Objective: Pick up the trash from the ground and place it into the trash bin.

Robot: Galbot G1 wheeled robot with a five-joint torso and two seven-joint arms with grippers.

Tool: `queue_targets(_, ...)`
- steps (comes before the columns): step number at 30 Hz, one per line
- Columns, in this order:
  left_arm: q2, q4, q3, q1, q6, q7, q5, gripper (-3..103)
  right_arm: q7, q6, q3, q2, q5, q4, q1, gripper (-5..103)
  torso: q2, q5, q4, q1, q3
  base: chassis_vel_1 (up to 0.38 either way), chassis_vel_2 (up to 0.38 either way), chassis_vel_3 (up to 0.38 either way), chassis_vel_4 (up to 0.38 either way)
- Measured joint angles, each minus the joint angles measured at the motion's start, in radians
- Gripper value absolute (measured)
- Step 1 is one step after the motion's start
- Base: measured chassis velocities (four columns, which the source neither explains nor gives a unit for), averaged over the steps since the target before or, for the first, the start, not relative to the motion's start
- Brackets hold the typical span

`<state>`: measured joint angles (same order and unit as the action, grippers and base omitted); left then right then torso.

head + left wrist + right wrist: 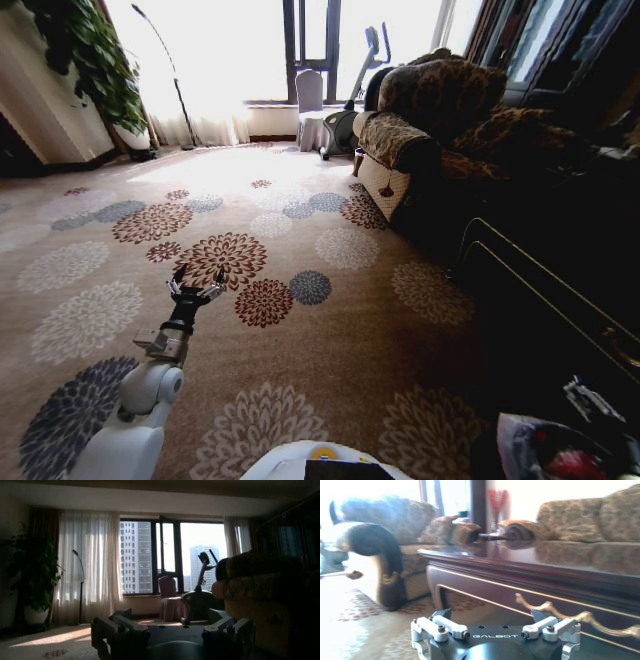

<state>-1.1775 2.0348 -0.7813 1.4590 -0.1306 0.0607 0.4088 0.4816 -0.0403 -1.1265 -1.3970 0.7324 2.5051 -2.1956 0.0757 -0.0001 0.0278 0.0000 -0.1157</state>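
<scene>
My left gripper (195, 289) hovers low over the flower-patterned carpet at the lower left, open, with nothing between its fingers; in the left wrist view the left gripper (172, 630) points toward the window. The right gripper (491, 617) is open and empty, held low and facing the dark coffee table (530, 573). At the bottom right corner of the head view sits the trash bin (525, 440), its grey-white bag liner showing with something red inside. No trash shows on the carpet; it is out of view.
A dark wooden coffee table (545, 290) with gold trim stands on the right, with a patterned sofa (440, 110) behind it. An exercise bike (352, 95) and a covered chair (310, 110) stand by the window. A large plant (90, 60) fills the far left.
</scene>
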Motion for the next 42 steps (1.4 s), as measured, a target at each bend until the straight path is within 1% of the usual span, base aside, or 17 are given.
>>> queue_targets(2, 0.000, 0.000, 0.000, 0.000, 0.000, 0.000, 0.000, 100, -0.056, 0.001, 0.026, 0.025, -0.014, -0.004, 0.029, 100, 0.000, 0.0001, 0.0003, 0.000, 0.000, 0.000, 0.000, 0.000, 0.000)
queue_targets(3, 0.000, 0.000, 0.000, 0.000, 0.000, 0.000, 0.000, 100, -0.056, 0.001, 0.026, 0.025, -0.014, -0.004, 0.029, 100, 0.000, 0.0001, 0.0003, 0.000, 0.000, 0.000, 0.000, 0.000, 0.000)
queue_targets(7, 0.000, 0.000, 0.000, 0.000, 0.000, 0.000, 0.000, 100, -0.192, 0.009, 0.090, 0.086, -0.048, -0.013, 0.103, 100, 0.000, 0.0001, 0.0005, 0.000, 0.000, 0.000, 0.000, 0.000, 0.000)
queue_targets(9, 0.000, 0.000, 0.000, 0.000, 0.000, 0.000, 0.000, 100, -0.218, 0.011, 0.102, 0.098, -0.054, -0.015, 0.117, 100, 0.000, 0.0001, 0.0005, 0.000, 0.000, 0.000, 0.000, 0.000, 0.000)
queue_targets(11, 0.000, 0.000, 0.000, 0.000, 0.000, 0.000, 0.000, 100, -0.301, 0.016, 0.140, 0.134, -0.075, -0.021, 0.161, 100, 0.000, 0.0001, 0.0005, 0.000, 0.000, 0.000, 0.000, 0.000, 0.000)
queue_targets(12, 0.000, 0.000, 0.000, 0.000, 0.000, 0.000, 0.000, 100, -0.301, 0.016, 0.140, 0.134, -0.075, -0.021, 0.161, 100, 0.000, 0.0001, 0.0005, 0.000, 0.000, 0.000, 0.000, 0.000, 0.000)
queue_targets(15, 0.000, 0.000, 0.000, 0.000, 0.000, 0.000, 0.000, 100, -0.408, 0.022, 0.190, 0.182, -0.101, -0.027, 0.218, 100, 0.000, 0.0001, 0.0005, 0.000, 0.000, 0.000, 0.000, 0.000, 0.000)
queue_targets(18, 0.000, 0.000, 0.000, 0.000, 0.000, 0.000, 0.000, 100, -0.451, 0.025, 0.211, 0.202, -0.113, -0.029, 0.243, 100, 0.000, 0.0002, 0.0010, 0.000, 0.000, 0.000, 0.000, 0.000, 0.000)
queue_targets(20, 0.000, 0.000, 0.000, 0.000, 0.000, 0.000, 0.000, 100, -0.460, 0.022, 0.237, 0.199, -0.132, -0.031, 0.258, 100, 0.000, -0.0003, 0.0001, 0.000, 0.000, 0.000, 0.000, 0.000, 0.000)
queue_targets(22, 0.000, 0.000, 0.000, 0.000, 0.000, 0.000, 0.000, 100, -0.464, 0.016, 0.265, 0.191, -0.151, -0.033, 0.274, 100, 0.000, -0.0001, 0.0003, 0.000, 0.000, 0.000, 0.000, 0.000, 0.000)
queue_targets(24, 0.000, 0.000, 0.000, 0.000, 0.000, 0.000, 0.000, 100, -0.475, 0.000, 0.347, 0.165, -0.209, -0.041, 0.320, 100, 0.000, 0.0000, 0.0004, 0.000, 0.000, 0.000, 0.000, 0.000, 0.000)
queue_targets(26, 0.000, 0.000, 0.000, 0.000, 0.000, 0.000, 0.000, 100, -0.477, -0.004, 0.368, 0.158, -0.224, -0.043, 0.332, 100, 0.000, -0.0001, 0.0004, 0.000, 0.000, 0.000, 0.000, 0.000, 0.000)
queue_targets(29, 0.000, 0.000, 0.000, 0.000, 0.000, 0.000, 0.000, 100, -0.489, -0.026, 0.480, 0.122, -0.301, -0.052, 0.394, 100, 0.000, 0.0001, 0.0006, 0.000, 0.000, 0.000, 0.000, 0.000, 0.000)
queue_targets(37, 0.000, 0.000, 0.000, 0.000, 0.000, 0.000, 0.000, 100, -0.493, -0.031, 0.499, 0.112, -0.319, -0.054, 0.404, 100, 0.000, -0.0003, 0.0004, 0.000, 0.000, 0.000, 0.000, 0.000, 0.000)
queue_targets(39, 0.000, 0.000, 0.000, 0.000, 0.000, 0.000, 0.000, 100, -0.547, -0.046, 0.533, 0.083, -0.350, -0.050, 0.414, 100, 0.000, -0.0003, 0.0004, 0.000, 0.000, 0.000, 0.000, 0.000, 0.000)
queue_targets(40, 0.000, 0.000, 0.000, 0.000, 0.000, 0.000, 0.000, 100, -0.588, -0.057, 0.559, 0.060, -0.371, -0.045, 0.422, 100, 0.000, 0.0009, 0.0003, 0.000, 0.000, 0.000, 0.000, 0.000, 0.000)
queue_targets(42, 0.000, 0.000, 0.000, 0.000, 0.000, 0.000, 0.000, 100, -0.608, -0.065, 0.571, 0.048, -0.381, -0.041, 0.426, 100, 0.000, 0.0001, 0.0003, 0.000, 0.000, 0.000, 0.000, 0.000, 0.000)
